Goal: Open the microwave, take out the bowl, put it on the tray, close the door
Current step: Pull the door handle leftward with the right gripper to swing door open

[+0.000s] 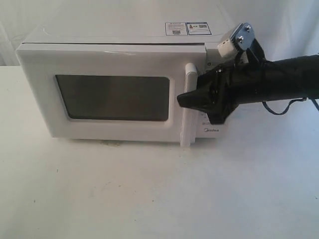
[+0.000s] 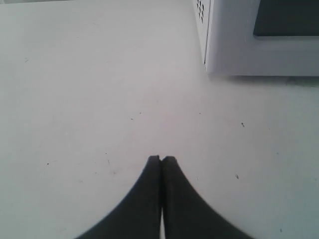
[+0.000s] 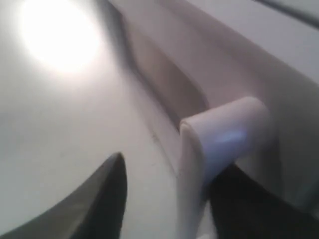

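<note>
The white microwave [image 1: 114, 37] stands at the back of the table, and its corner shows in the left wrist view [image 2: 234, 50]. Its door [image 1: 45, 99] with the dark window [image 1: 114, 97] looks slightly ajar on the handle side. My right gripper [image 1: 187, 99] is open at the vertical white handle [image 1: 189, 132]. In the right wrist view the handle [image 3: 219, 139] lies between the fingers: one finger [image 3: 107, 199] stands apart in front, the other [image 3: 249, 209] sits behind it. My left gripper [image 2: 161, 158] is shut on nothing, well above the table. The bowl is hidden, and no tray is in view.
The white table [image 1: 149, 194] spreads out in front of the microwave. My right arm [image 1: 279, 79] covers most of the dial panel; only the Midea logo [image 1: 212, 131] shows below it. Stickers [image 1: 188, 28] lie on the microwave's top. A cable [image 1: 279, 107] hangs under the arm.
</note>
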Motion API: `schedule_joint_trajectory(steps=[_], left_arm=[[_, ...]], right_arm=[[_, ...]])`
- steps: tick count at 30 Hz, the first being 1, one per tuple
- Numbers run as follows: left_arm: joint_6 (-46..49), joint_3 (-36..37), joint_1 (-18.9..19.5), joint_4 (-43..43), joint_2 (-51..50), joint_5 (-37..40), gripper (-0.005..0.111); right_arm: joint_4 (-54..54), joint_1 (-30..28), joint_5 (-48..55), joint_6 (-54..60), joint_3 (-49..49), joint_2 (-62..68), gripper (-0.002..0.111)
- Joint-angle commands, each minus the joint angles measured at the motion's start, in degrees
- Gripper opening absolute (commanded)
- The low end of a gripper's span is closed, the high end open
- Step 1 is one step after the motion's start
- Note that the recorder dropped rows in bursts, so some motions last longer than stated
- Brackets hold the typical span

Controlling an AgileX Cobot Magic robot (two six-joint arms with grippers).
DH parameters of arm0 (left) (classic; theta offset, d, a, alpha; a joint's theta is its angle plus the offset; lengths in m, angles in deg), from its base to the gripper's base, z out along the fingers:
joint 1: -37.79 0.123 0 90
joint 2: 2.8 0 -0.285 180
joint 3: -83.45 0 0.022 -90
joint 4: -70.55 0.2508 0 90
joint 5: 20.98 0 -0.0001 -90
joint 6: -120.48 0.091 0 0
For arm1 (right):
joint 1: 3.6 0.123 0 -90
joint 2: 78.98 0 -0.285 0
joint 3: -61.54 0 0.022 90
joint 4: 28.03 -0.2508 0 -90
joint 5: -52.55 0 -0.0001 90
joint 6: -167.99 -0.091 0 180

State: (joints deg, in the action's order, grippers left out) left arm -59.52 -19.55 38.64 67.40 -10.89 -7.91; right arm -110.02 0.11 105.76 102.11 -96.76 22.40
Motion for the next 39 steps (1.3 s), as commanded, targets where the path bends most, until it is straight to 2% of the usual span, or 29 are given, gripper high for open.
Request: schedule_joint_trajectory(steps=[1, 15, 22, 26, 29, 35, 36, 39], left_arm=[[0.0, 0.22, 0.17, -0.17, 0.3, 0.14, 0.0], [0.0, 0.22, 0.17, -0.17, 0.3, 0.14, 0.0], [0.0, 0.22, 0.17, -0.17, 0.3, 0.14, 0.0], [0.0, 0.22, 0.17, -0.17, 0.3, 0.14, 0.0], [0.0, 0.22, 0.17, -0.17, 0.3, 0.14, 0.0], [0.0, 0.22, 0.17, -0.17, 0.3, 0.14, 0.0], [0.0, 0.22, 0.17, -0.17, 0.3, 0.14, 0.0], [0.0, 0.22, 0.17, -0.17, 0.3, 0.14, 0.0]], right_arm=[[8.33, 1.04, 4.55, -9.77, -1.13, 1.78, 0.0], [9.85, 0.82, 4.62, -11.82, -1.17, 0.41, 0.0], [16.33, 0.82, 1.33, -18.41, -1.17, -4.97, 0.0], [21.54, 0.82, 1.43, -26.72, -1.17, -7.44, 0.001], [27.16, 0.82, 1.33, -33.34, -1.17, -8.86, 0.014], [35.79, 0.82, 2.07, -42.98, -1.17, -11.67, 0.06], [38.32, 0.82, 2.51, -44.64, -1.17, -12.49, 0.063], [43.47, 0.82, 1.35, -48.37, -1.17, -15.37, 0.061]])
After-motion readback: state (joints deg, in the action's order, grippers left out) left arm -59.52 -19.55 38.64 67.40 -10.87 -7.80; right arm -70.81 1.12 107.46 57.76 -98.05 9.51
